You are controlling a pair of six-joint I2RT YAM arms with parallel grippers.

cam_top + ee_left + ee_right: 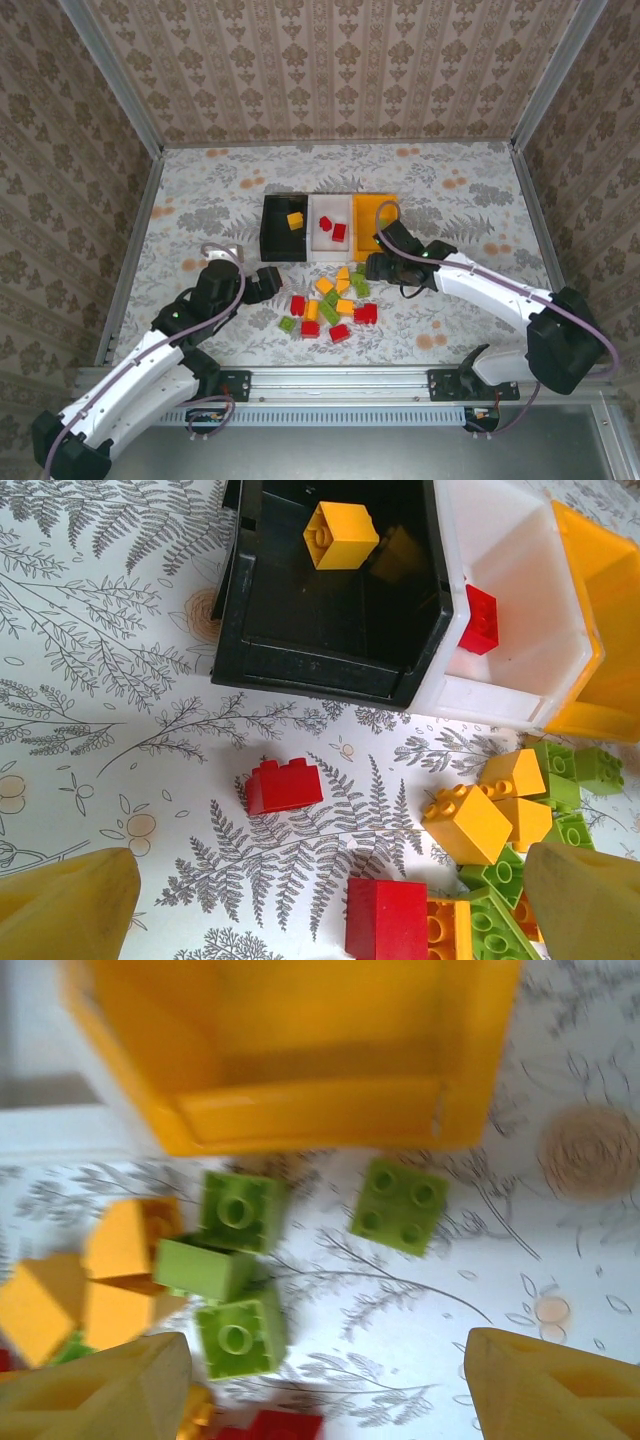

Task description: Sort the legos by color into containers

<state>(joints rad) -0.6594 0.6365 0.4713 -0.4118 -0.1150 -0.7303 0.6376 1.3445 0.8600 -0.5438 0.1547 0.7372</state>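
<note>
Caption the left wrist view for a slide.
Open left hand over a red brick, near the black bin holding one yellow brick.

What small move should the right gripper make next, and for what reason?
Probably it should advance and come down over the lone green brick. The right gripper is open and empty, and this brick lies flat, apart from the pile, close before the orange bin.

Looks into a black bin holding one yellow brick, beside a white bin with a red brick. Finds a lone red brick on the table below.
</note>
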